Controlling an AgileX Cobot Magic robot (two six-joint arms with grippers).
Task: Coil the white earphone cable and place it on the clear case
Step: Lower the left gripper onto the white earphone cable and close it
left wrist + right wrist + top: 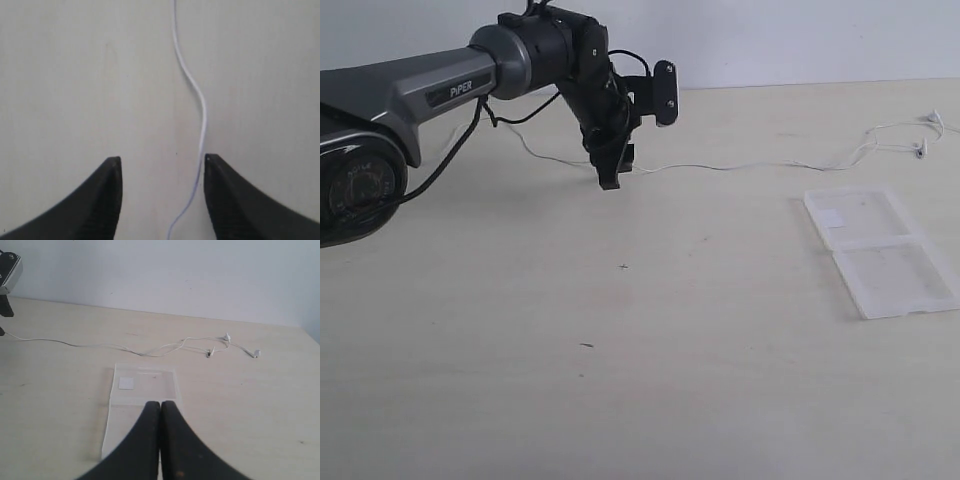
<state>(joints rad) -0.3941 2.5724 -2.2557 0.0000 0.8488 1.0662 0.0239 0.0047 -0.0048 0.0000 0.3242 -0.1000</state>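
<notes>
Left pincer (162, 161) open, upper left of exterior frame; white earphone cable (204, 115) passes between its fingers on the tabletop (620, 380). Right pincer (160, 406) closed on nothing, clear case (145, 385) on the tabletop ahead of it.

**Left arm** (420, 90): grey and black shell lettered PIPER. It enters from the left edge of the exterior view, with the forearm roughly level.

**Wrist** (555, 50): black, turned sharply downward at the end of the forearm.

**Camera housing** (664, 92): small black block bracketed to the side of the wrist.

**Black cable** (470, 125): hangs in a slack loop under the forearm and runs up to the wrist.

**Left gripper** (611, 172): points steeply down, tips at the lowest point of the arm. The fingers (107, 200) are black and ribbed on their inner faces. The jaws stand well apart.

**Right gripper** (160, 405): seen in its own wrist view only. Two black tapering fingers are pressed together along their length, with the tips meeting.
</notes>
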